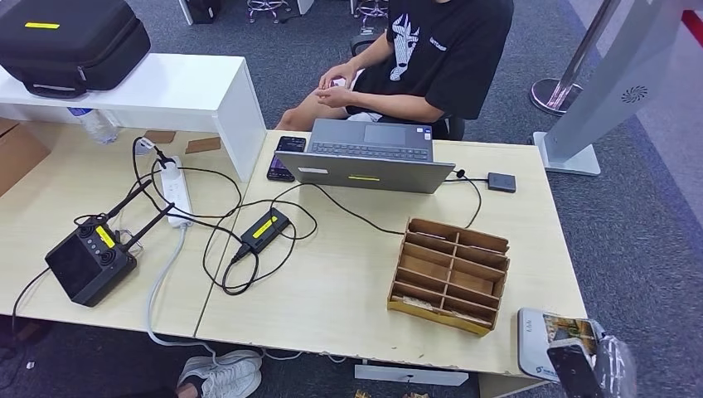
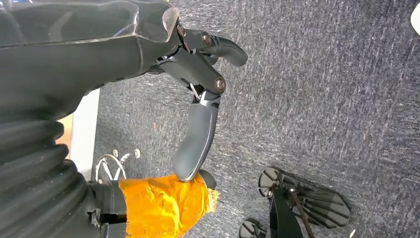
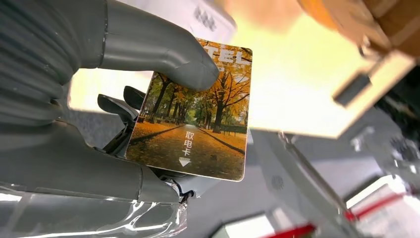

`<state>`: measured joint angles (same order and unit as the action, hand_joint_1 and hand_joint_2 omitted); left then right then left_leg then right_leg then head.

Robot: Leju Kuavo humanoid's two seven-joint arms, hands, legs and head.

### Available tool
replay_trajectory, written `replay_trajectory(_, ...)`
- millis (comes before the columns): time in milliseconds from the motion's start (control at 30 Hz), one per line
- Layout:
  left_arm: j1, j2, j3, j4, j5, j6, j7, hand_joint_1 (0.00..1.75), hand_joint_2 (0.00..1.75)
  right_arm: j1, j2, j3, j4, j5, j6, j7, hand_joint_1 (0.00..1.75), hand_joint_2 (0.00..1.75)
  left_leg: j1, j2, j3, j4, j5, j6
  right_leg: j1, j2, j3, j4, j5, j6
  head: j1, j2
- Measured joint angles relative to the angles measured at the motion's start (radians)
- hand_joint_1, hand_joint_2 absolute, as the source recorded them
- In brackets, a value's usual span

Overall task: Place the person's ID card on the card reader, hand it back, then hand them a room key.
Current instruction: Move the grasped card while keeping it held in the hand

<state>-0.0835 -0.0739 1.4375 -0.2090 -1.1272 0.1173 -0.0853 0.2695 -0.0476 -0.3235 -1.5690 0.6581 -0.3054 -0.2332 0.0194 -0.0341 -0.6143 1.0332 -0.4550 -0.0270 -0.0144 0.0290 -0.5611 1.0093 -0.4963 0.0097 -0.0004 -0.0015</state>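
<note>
Right wrist view | our right hand [image 3: 99, 124] pinches room key [image 3: 195, 124] | left hand [image 2: 198, 99] empty, fingers apart | we judge handover to person [image 1: 414, 58] remains

Room key [image 3: 195, 121]: card printed with autumn trees along a path, pinched under right hand's thumb [image 3: 163, 54]. Card reader [image 1: 501, 182]: white and grey box, flat on table at its near right corner.

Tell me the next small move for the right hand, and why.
Probably lift and carry the card forward over the table toward the seated person. The right hand pinches it under the thumb, low by the table's near right corner beside the wooden organizer. The person's hands rest in their lap, not reaching out yet.
</note>
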Motion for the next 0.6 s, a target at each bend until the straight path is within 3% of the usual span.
replay_trajectory(233,0.0,0.0,0.001,0.0,-0.002,-0.003,-0.002,0.0,1.75,-0.001,-0.013,0.002,0.049,0.006,0.045,0.01,1.75,1.75,0.0,0.0,0.0,0.0,0.0,0.0,0.0,0.0,0.0,0.0,0.0,0.0,0.0,0.0)
replay_trajectory(600,0.0,0.0,0.005,0.0,-0.001,-0.004,-0.002,0.0,1.75,-0.001,-0.018,0.015,0.059,0.007,0.007,-0.004,1.75,1.75,0.0,0.0,0.0,0.0,0.0,0.0,0.0,0.0,0.0,0.0,0.0,0.0,0.0,0.0)
